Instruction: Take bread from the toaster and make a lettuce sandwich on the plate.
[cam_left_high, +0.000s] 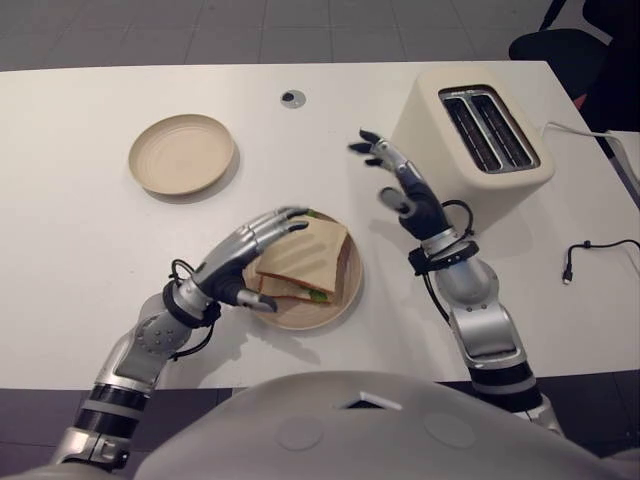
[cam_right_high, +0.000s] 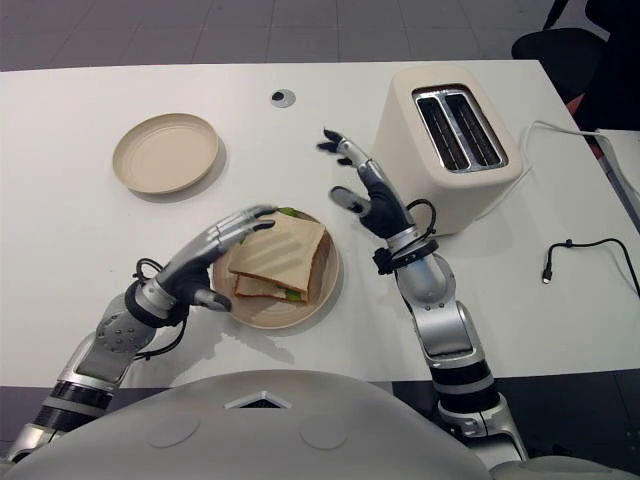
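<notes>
A sandwich of two bread slices with green lettuce showing at its edges lies on a beige plate near the table's front. My left hand is raised over the plate's left rim, fingers stretched out over the sandwich's left edge, holding nothing. Raised between the plate and the toaster, my right hand has its fingers spread and is empty. The cream toaster stands at the right; its two slots look dark and hold no bread.
A second, empty beige plate sits at the back left. A small round grommet is set in the table's far middle. The toaster's white cord and a black cable lie at the right edge.
</notes>
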